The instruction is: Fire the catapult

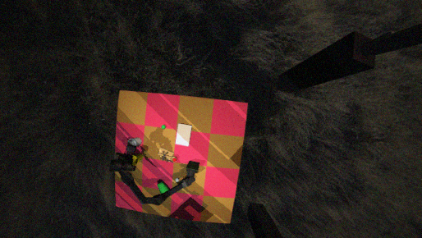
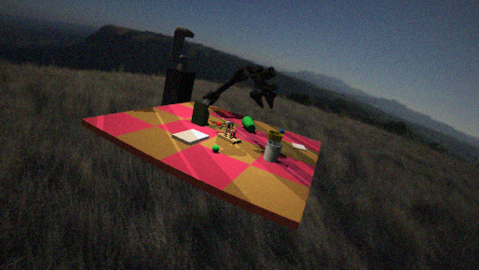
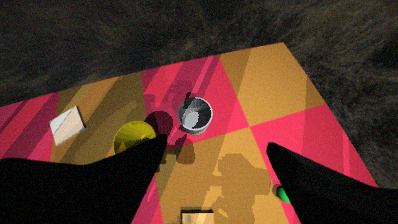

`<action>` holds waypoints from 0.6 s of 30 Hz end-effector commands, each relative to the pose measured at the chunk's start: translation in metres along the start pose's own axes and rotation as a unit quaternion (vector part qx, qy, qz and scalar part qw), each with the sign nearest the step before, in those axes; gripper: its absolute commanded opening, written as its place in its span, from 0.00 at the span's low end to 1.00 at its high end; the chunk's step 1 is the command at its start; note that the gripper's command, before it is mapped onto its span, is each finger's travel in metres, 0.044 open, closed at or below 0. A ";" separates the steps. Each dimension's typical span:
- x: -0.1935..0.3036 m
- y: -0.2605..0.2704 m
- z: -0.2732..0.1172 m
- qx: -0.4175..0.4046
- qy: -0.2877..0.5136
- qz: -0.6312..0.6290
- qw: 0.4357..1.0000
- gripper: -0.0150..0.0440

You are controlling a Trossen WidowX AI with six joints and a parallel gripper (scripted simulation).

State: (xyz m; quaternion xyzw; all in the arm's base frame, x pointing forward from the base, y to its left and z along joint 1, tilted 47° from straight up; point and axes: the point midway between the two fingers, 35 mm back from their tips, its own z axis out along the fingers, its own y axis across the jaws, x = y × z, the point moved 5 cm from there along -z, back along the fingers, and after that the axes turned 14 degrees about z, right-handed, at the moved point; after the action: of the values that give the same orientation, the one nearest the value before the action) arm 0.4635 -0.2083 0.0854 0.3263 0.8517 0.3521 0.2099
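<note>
Roughly, by size. Counter [image 1: 230,112] [image 2: 205,168] [image 3: 272,75]: arm reaching over its left edge, as seen from the top. Claw [image 1: 131,148] [image 2: 265,104] [image 3: 216,142] wide, nothing in it, high above the surface. White tile [image 2: 298,146] [image 3: 67,125] shows in exterior and wrist; top loses it, probably under the arm.

Catapult [image 1: 163,152] [image 2: 229,137] [image 3: 197,218] left of the counter's middle; wrist catches only one end. Its long side seems to point at the mug [image 1: 135,141] [image 2: 272,153] [image 3: 195,116] near the left edge; a small skew could throw wide. Wrist alone looks down inside: no red. A low claw there might block the shot.

Red ball [image 1: 175,158] [image 2: 219,124] at the catapult's far end from the mug, apparently loaded; a careless knock could spill it or fire early. Blue ball [image 2: 281,130]: exterior only. White ball [image 1: 176,180]: top only.
</note>
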 end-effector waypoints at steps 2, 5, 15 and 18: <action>0.000 0.000 0.001 -0.003 0.002 0.002 1.000 1.00; 0.000 0.000 0.001 -0.003 0.002 0.002 1.000 0.91; 0.000 0.000 0.001 -0.003 0.002 0.002 1.000 0.47; 0.000 0.000 0.001 -0.003 0.002 0.002 1.000 0.33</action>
State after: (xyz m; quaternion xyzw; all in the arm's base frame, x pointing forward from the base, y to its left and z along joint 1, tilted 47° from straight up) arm 0.4635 -0.2084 0.0848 0.3267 0.8516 0.3523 0.2094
